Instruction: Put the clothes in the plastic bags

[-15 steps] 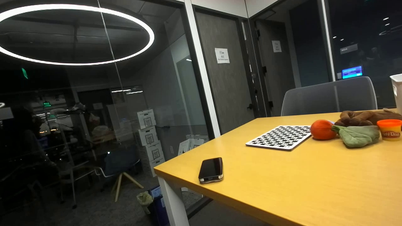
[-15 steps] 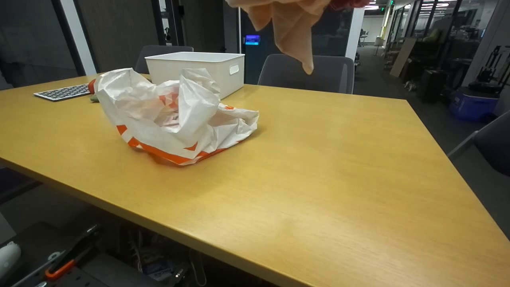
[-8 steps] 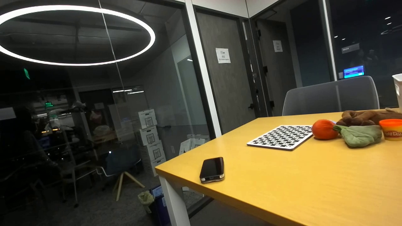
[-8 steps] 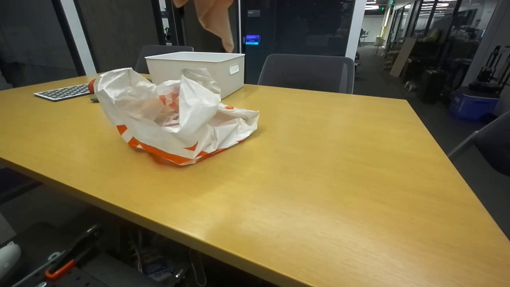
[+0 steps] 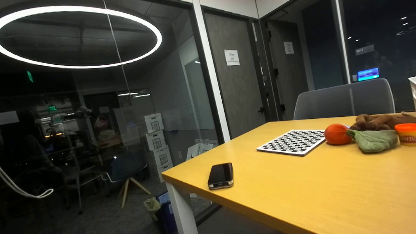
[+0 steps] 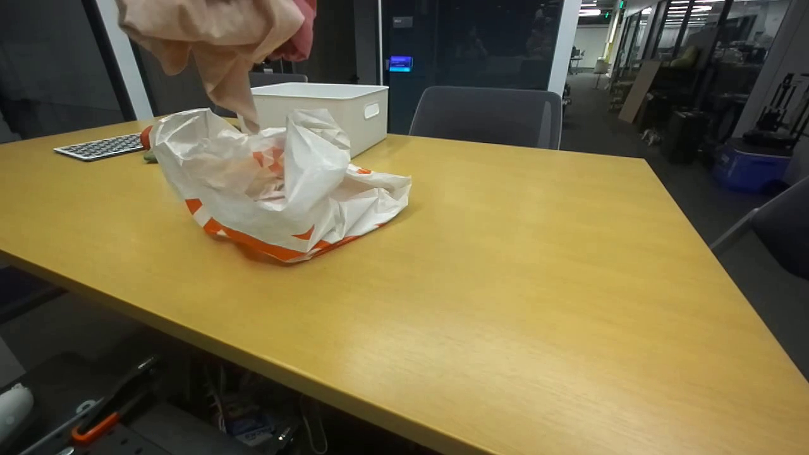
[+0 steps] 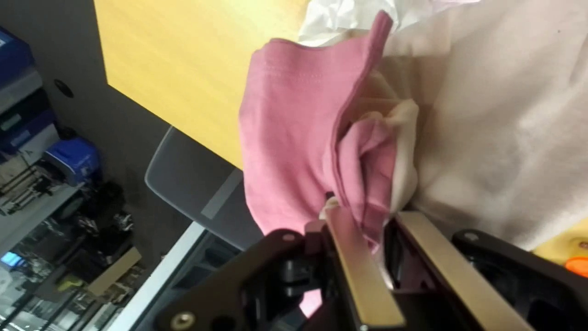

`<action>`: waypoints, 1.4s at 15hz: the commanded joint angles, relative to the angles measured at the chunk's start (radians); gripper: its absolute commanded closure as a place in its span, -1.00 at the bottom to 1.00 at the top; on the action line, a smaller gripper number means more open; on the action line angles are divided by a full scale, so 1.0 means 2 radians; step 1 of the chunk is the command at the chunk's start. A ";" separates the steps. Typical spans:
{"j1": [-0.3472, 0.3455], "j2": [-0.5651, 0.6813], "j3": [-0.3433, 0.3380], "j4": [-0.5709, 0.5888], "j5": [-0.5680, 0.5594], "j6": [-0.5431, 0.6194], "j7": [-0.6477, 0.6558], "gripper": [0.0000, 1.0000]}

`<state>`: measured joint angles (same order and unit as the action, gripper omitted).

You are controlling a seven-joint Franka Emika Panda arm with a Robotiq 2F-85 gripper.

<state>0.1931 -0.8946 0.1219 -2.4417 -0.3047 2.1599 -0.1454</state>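
Pink and beige cloth (image 7: 406, 138), pinched in the nearly closed gripper (image 7: 371, 219), should handle light and limp (nothing brittle); its thick fold (image 7: 367, 179) seems the surest hold.

In an exterior view, the table (image 6: 537, 265) lies open right; the plastic bag (image 6: 310, 189) and farther box (image 6: 363, 129) obstruct the left.

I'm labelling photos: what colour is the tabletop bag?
The bag is white with orange markings, clearest in an exterior view.
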 commanded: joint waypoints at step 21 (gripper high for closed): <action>-0.017 0.182 0.032 -0.085 -0.122 0.132 -0.047 0.73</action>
<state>0.1446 -0.5893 0.1905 -2.6297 -0.5612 2.4041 -0.2265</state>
